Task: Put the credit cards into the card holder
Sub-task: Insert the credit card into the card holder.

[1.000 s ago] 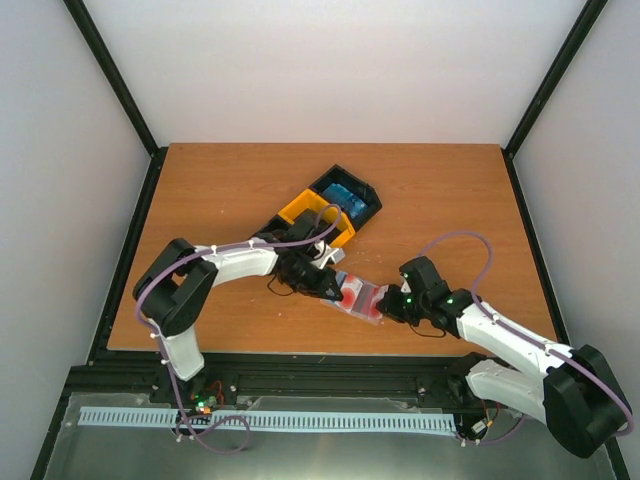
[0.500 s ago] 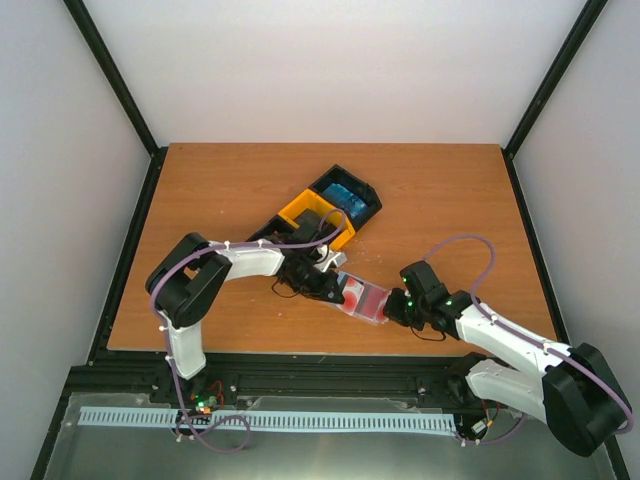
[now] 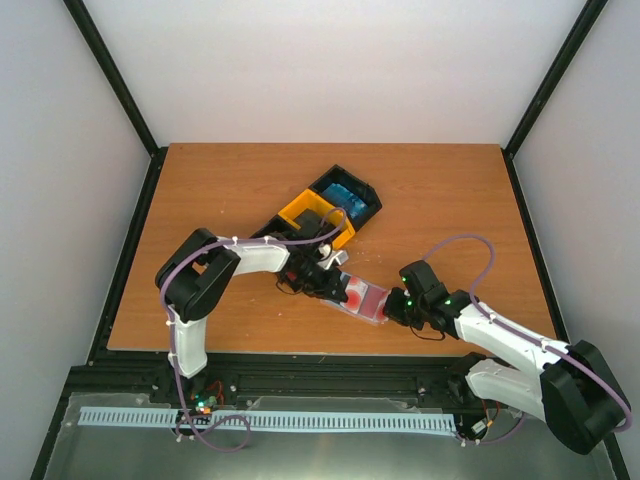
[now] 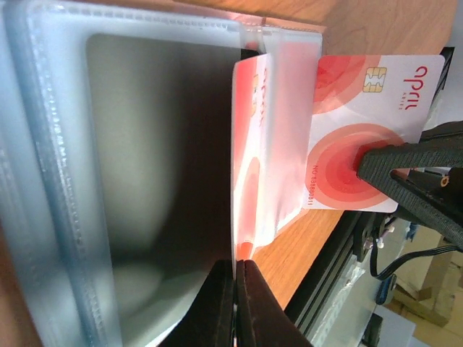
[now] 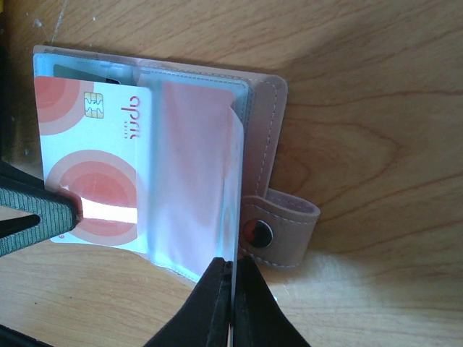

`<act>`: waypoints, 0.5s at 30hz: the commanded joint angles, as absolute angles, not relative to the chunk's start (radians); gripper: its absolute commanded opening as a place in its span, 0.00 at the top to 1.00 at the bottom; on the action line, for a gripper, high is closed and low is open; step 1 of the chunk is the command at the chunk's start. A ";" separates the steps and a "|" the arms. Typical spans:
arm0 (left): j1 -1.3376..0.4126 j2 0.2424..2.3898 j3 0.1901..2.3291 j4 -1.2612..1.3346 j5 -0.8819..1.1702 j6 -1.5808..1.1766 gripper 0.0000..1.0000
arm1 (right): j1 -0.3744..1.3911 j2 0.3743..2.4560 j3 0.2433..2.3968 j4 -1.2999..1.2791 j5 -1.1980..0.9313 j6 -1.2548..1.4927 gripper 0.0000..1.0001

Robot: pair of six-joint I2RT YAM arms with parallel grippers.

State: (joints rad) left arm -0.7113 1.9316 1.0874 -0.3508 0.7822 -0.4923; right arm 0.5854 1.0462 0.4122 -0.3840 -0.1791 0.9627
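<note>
The pinkish card holder (image 3: 372,306) lies open near the table's front edge, its snap stud (image 5: 257,233) showing. A red-and-white credit card (image 5: 94,173) sticks halfway out of a translucent pocket (image 4: 289,144). My left gripper (image 3: 333,284) is shut on a thin red-and-white card edge (image 4: 236,266), and its fingers (image 5: 36,210) reach the card's red circle. On the opposite side, my right gripper (image 3: 390,310) is shut on the edge of a second red-and-white credit card beside the pink cover (image 5: 268,144). Its fingers (image 4: 412,166) show beyond the card (image 4: 376,137).
A yellow bin (image 3: 312,212) and a black bin (image 3: 365,205) holding blue cards (image 3: 345,195) stand just behind the left gripper. The table's front edge and black frame rail (image 4: 340,275) run close under the holder.
The left arm's elbow has swung right and its gripper has crept slightly toward the card holder. The right arm has hardly moved. Both grippers stay shut.
</note>
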 commanded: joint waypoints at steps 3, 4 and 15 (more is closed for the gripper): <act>-0.704 1.949 1.073 -0.332 0.800 -0.563 1.00 | 0.594 1.069 0.401 -0.396 -0.164 0.965 0.97; -0.704 1.948 1.072 -0.329 0.800 -0.564 0.99 | 0.594 1.070 0.401 -0.395 -0.165 0.963 0.97; -0.735 1.956 1.081 -0.328 0.813 -0.546 0.98 | 0.592 1.069 0.401 -0.388 -0.164 0.966 0.97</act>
